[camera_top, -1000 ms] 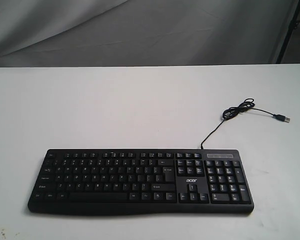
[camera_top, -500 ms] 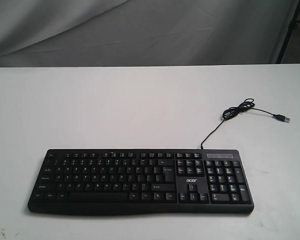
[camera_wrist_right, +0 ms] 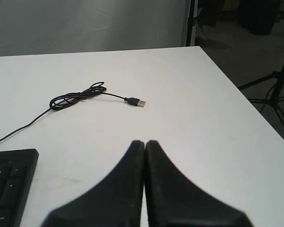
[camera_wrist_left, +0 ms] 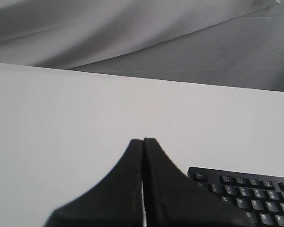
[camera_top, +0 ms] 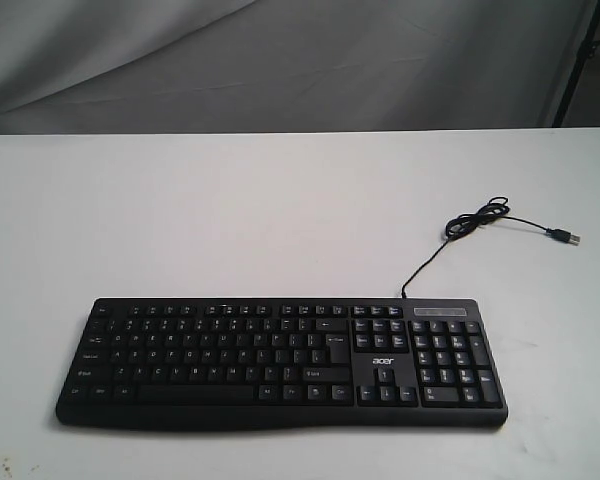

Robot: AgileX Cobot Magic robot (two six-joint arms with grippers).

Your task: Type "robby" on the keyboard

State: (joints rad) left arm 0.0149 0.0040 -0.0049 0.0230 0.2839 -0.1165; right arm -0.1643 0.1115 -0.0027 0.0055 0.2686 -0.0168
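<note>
The black keyboard [camera_top: 280,362] with white legends and an acer logo lies near the front edge of the white table [camera_top: 230,220]. Neither arm shows in the exterior view. In the left wrist view my left gripper [camera_wrist_left: 143,140] is shut and empty above bare table, with the keyboard's Esc corner [camera_wrist_left: 241,194] beside it. My right gripper [camera_wrist_right: 145,142] is shut and empty too, off the number-pad end of the keyboard [camera_wrist_right: 9,187].
The thin black USB cable [camera_top: 470,222] runs from the keyboard's back edge, coils, and ends in a loose plug [camera_top: 565,238] at the right. That same plug [camera_wrist_right: 136,102] shows in the right wrist view. Grey cloth hangs behind the table.
</note>
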